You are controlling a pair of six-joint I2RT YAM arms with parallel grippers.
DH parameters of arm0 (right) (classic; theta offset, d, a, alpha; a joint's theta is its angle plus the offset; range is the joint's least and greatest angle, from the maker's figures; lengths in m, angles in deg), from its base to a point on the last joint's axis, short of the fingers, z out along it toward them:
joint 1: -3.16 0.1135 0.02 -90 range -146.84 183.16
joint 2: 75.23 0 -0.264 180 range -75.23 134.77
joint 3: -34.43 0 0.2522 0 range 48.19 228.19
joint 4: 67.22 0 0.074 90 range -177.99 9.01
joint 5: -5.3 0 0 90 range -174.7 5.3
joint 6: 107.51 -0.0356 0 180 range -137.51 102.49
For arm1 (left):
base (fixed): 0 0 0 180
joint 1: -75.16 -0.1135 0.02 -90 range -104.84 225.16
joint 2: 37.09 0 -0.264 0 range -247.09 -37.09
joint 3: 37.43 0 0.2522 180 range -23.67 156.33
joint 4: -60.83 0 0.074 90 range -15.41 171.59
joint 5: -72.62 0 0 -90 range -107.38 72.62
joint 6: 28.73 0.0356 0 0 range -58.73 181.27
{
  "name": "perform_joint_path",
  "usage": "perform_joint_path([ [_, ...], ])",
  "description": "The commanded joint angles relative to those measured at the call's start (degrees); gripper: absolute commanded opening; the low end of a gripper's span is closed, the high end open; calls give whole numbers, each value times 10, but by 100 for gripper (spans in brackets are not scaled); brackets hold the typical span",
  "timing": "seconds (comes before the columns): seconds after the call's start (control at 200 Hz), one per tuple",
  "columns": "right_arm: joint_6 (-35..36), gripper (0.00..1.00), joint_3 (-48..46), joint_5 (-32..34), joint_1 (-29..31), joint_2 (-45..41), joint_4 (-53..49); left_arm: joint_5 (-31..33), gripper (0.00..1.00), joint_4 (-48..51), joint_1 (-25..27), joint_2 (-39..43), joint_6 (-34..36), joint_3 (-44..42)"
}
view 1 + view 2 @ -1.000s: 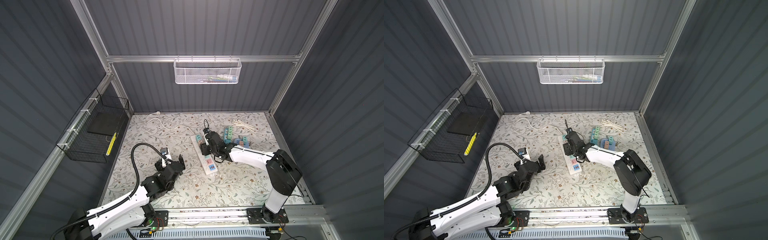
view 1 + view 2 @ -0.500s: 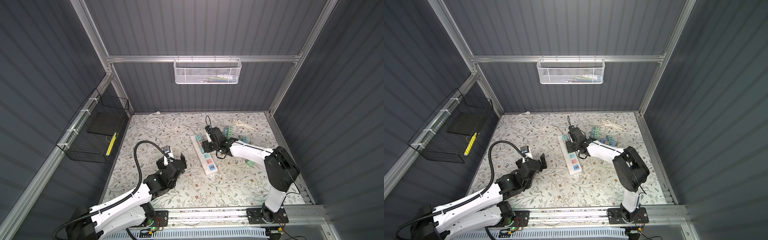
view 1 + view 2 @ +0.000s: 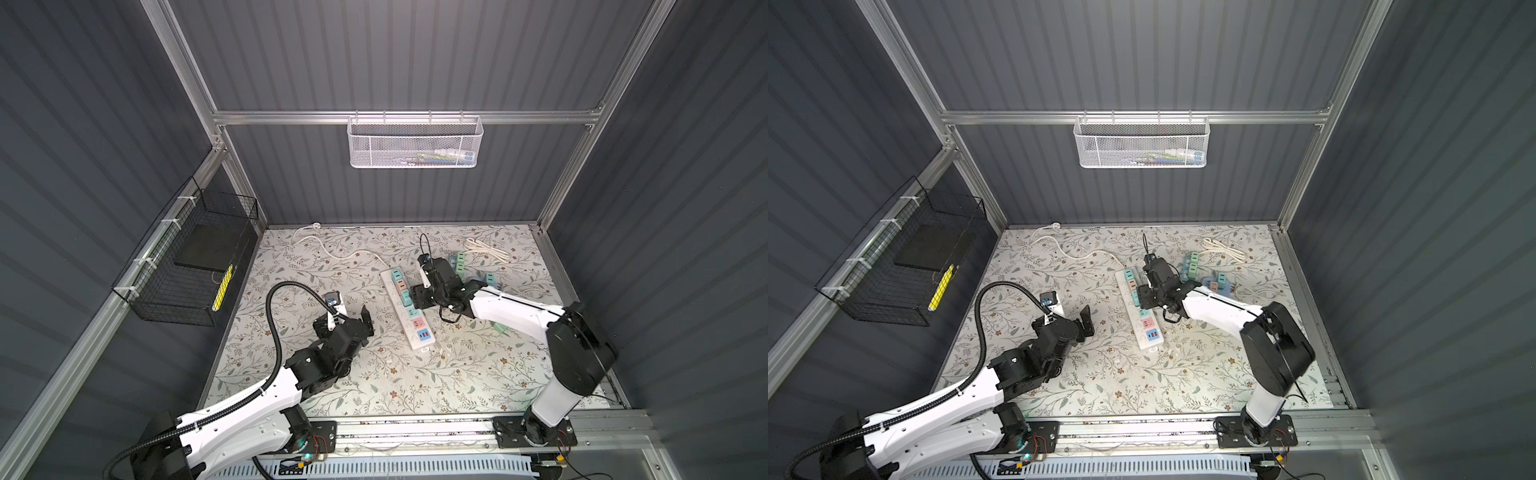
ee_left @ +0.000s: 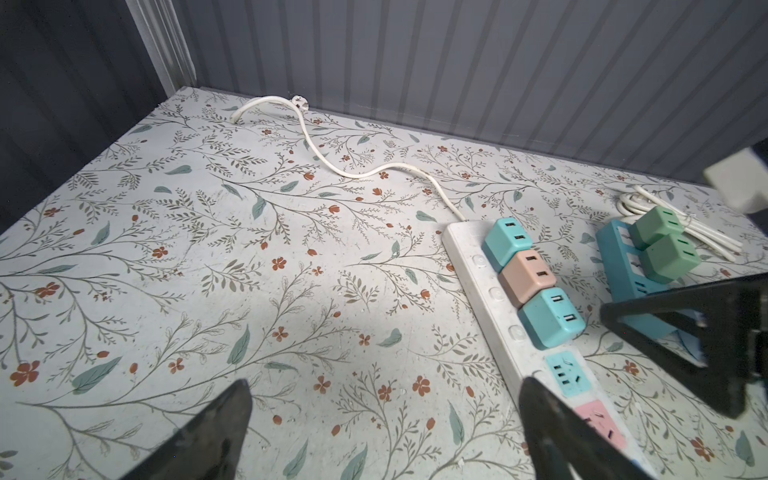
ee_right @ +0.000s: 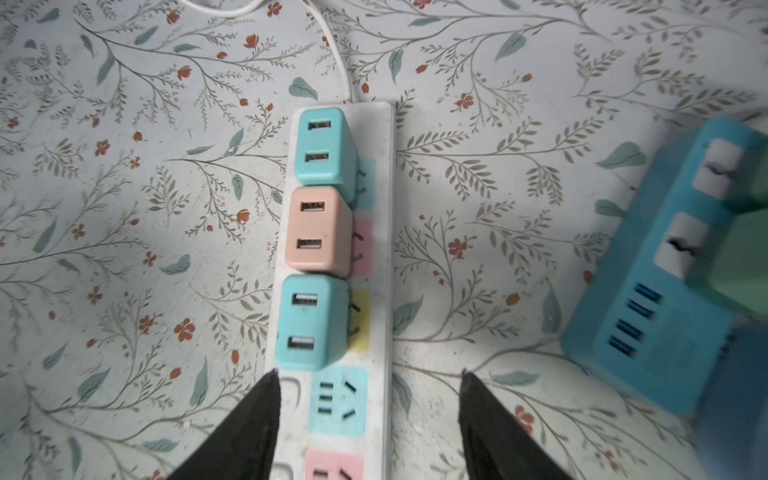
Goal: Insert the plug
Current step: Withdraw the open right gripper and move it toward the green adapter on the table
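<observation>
Right wrist view: right end effector (image 5: 369, 374) has just spread a bit wider and grips nothing now. The teal plug (image 5: 311, 322) sits in the third socket from the far end of the power strip (image 5: 382, 249), so it looks inserted to me. Left end effector (image 4: 384, 386) hangs released, left of it.

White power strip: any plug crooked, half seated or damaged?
Nothing stands out. The three adapters sit upright and close together at the cord end of the white power strip, none visibly leaning or half out. No damage shows. The right gripper hangs open over the next free socket, empty.
</observation>
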Motion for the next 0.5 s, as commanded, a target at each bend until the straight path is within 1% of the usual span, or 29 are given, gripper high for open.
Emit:
perform_joint_path([
  [0.0, -37, 71, -43, 33, -20, -90, -30, -17, 100, -44, -3, -2, 16, -2],
  [0.105, -67, 75, -107, 61, -55, -174, -65, -19, 100, -56, -3, -6, 15, 2],
  [0.205, -91, 78, -167, 74, -113, -246, -108, -43, 100, -89, -4, -12, 27, -1],
  [0.295, -96, 80, -209, 70, -169, -294, -139, -72, 100, -120, -4, -28, 32, -4],
  [0.385, -86, 84, -237, 36, -226, -322, -140, -98, 100, -142, -4, -55, 37, 1],
  [0.495, -123, 89, -248, -36, -301, -306, -125, -125, 100, -147, -4, -90, 48, 18],
])
